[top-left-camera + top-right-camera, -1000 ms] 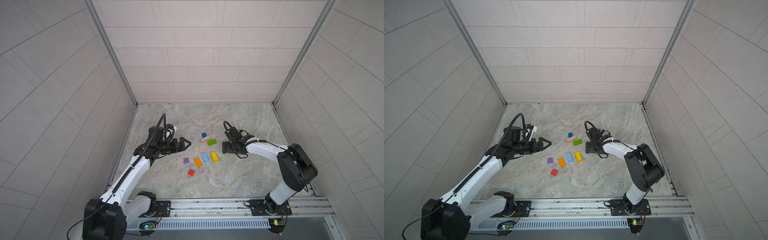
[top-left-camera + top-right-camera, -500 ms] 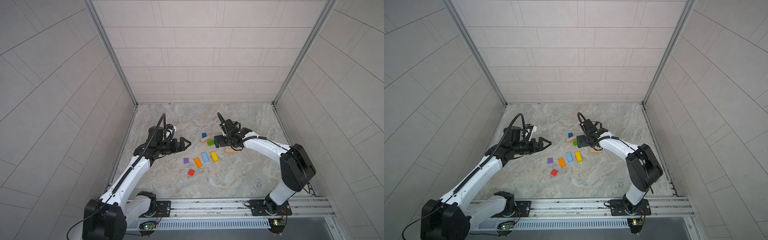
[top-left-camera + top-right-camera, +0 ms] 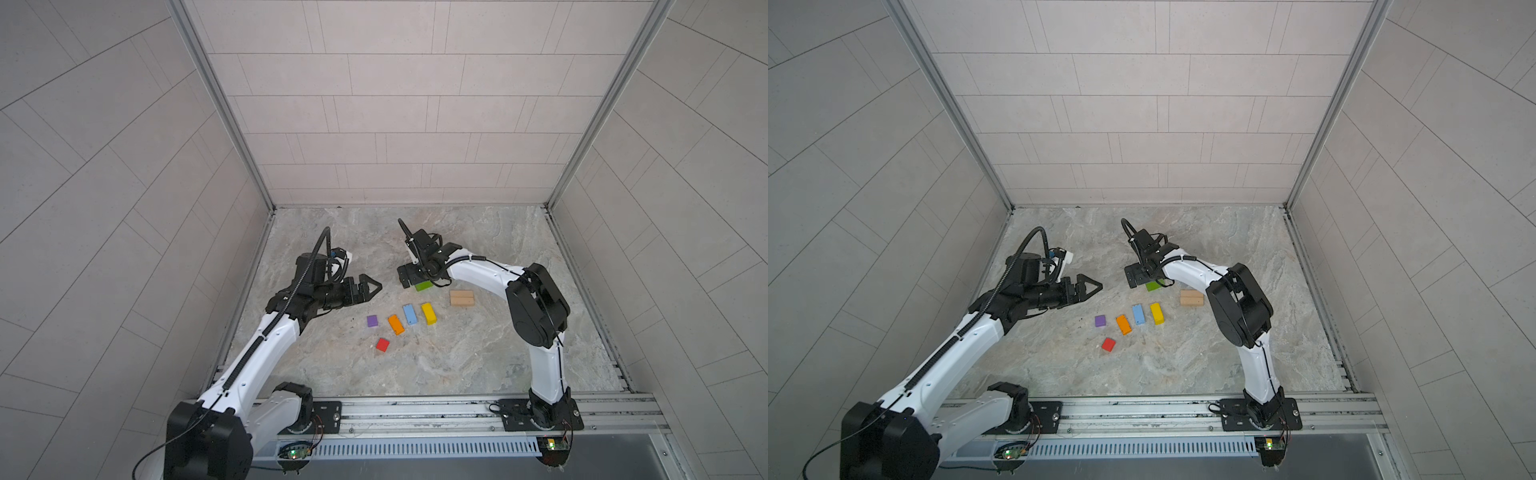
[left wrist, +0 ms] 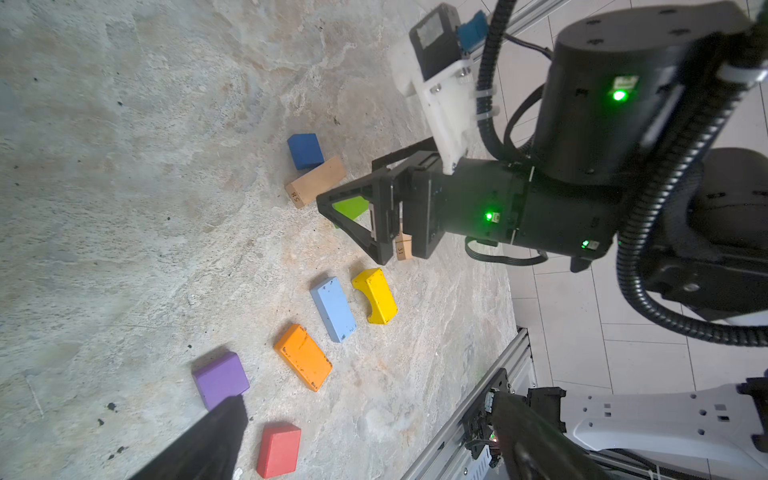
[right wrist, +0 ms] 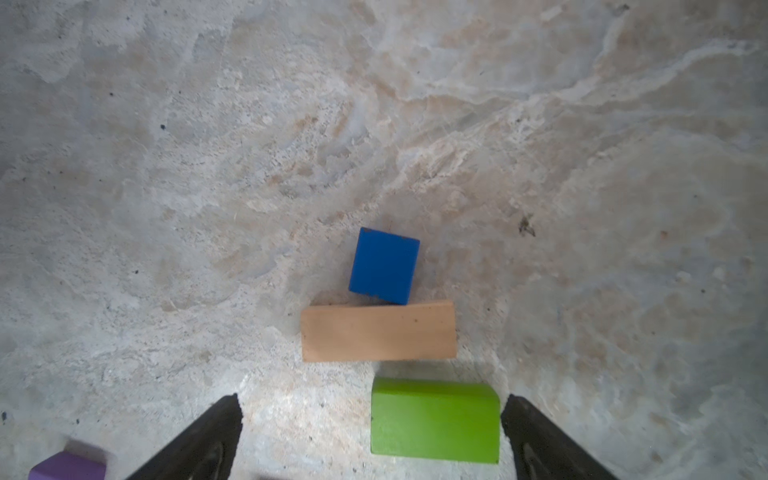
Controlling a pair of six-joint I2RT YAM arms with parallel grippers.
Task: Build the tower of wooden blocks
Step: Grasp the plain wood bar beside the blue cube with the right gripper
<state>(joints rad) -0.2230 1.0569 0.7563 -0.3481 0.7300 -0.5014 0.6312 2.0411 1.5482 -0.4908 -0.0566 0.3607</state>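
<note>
The tower is hardly begun. Every block I can see lies on the surface (image 3: 478,365), and none sits on top of another.

Nearest the robot is the red cube (image 3: 382,344). At about 11 o'clock from it is the purple cube (image 3: 372,321). Going off toward 3 o'clock from the purple one are the orange bar (image 3: 396,324), the light-blue bar (image 3: 409,314) and the yellow bar (image 3: 429,313). They make a loose row, close together but apart.

At 2 o'clock from the yellow bar, two tan bars (image 3: 462,298) lie side by side and touching. That looks to me like the bottom of the tower, so maybe one step is done.

A bit farther, at 12 o'clock from the yellow bar, is the green bar (image 5: 434,419). The right claw (image 5: 370,399) hangs low over it with its jaws wide apart. The green bar sits between them, very near one finger, but not squeezed.

The left claw (image 3: 374,286) is at 9 o'clock from the green bar. Its jaws are apart and hold nothing.

Just past the green bar is the third tan bar (image 5: 378,331). The dark-blue cube (image 5: 384,266) is right against its far side.

I think nearly all the stacking is left to do: the last tan bar, the colored bars, then the cubes on top.
</note>
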